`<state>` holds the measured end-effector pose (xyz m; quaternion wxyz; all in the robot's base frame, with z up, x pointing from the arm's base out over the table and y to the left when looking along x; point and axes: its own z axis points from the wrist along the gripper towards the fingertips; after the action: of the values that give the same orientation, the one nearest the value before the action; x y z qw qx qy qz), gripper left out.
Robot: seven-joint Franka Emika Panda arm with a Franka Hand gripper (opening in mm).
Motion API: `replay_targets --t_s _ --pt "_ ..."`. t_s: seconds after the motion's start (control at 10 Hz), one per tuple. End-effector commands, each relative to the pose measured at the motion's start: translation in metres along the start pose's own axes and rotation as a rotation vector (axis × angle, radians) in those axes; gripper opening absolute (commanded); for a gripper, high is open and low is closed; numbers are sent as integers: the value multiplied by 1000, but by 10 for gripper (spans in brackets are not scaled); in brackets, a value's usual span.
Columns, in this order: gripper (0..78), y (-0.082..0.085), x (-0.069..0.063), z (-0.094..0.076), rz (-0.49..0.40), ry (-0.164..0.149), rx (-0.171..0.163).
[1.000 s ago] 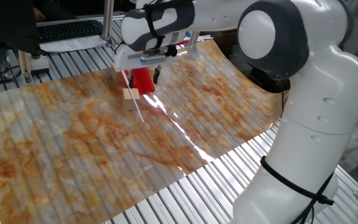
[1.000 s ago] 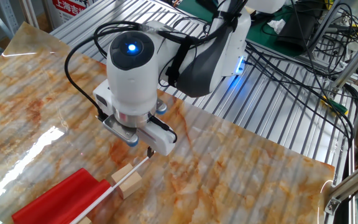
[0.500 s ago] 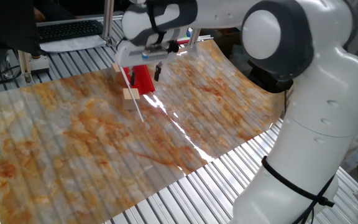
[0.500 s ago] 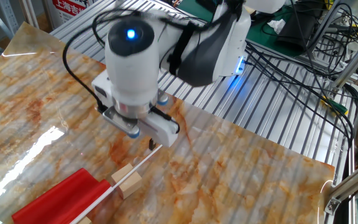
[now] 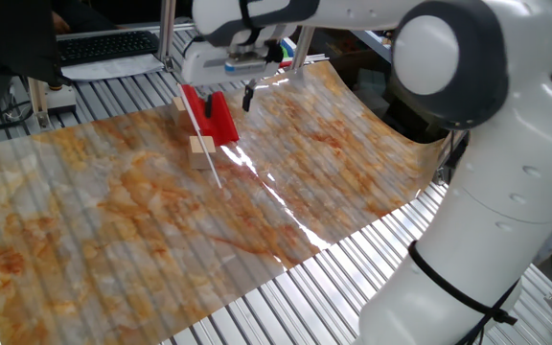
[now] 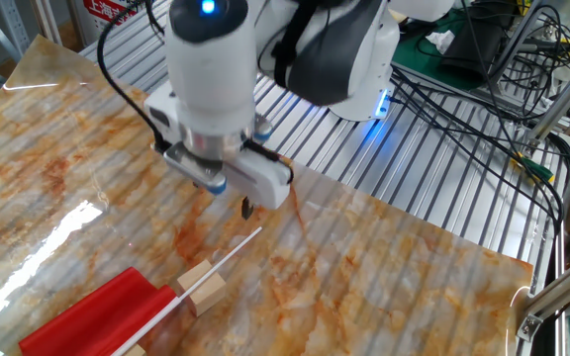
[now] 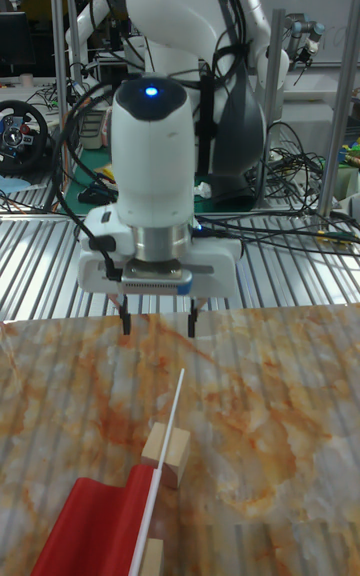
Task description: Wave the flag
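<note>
A: Where is the flag (image 7: 100,526) found, taking the wooden block (image 7: 166,456) as the landmark?

B: Read from left to right in the tall fixed view, the red cloth is seen first, lying flat on the marbled sheet (image 7: 280,436) to the left of the block. The thin white stick is laid across the block, so that its free end is raised and points beyond it toward the robot. A 2nd block (image 7: 152,556) is partly seen nearer the camera.

A: And the gripper (image 7: 158,323)?

B: It is held above the sheet, beyond the stick's tip and clear of it. The fingers (image 7: 127,322) are pointed straight down and spread wide, and nothing is held between them. The wrist is kept vertical, with the forearm carried up and back toward the base.

A: How should the step in hand be done well?

B: A grasp of the stick is judged to be the step in hand. The fingers should be lowered to either side of the raised part of the stick, past the block, and closed across it. Contact with the block should be avoided, or the flag could be shifted.
</note>
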<state>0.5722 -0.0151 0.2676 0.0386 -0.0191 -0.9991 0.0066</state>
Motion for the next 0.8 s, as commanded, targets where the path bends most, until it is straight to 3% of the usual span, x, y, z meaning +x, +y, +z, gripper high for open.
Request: replay_targets --t_s 0.1,0.4,0.8 --pt "775 -5 9 -8 -13 -10 3" --pt "775 2 18 -2 -4 -27 12" --pt "775 1 18 0 -19 -20 22"
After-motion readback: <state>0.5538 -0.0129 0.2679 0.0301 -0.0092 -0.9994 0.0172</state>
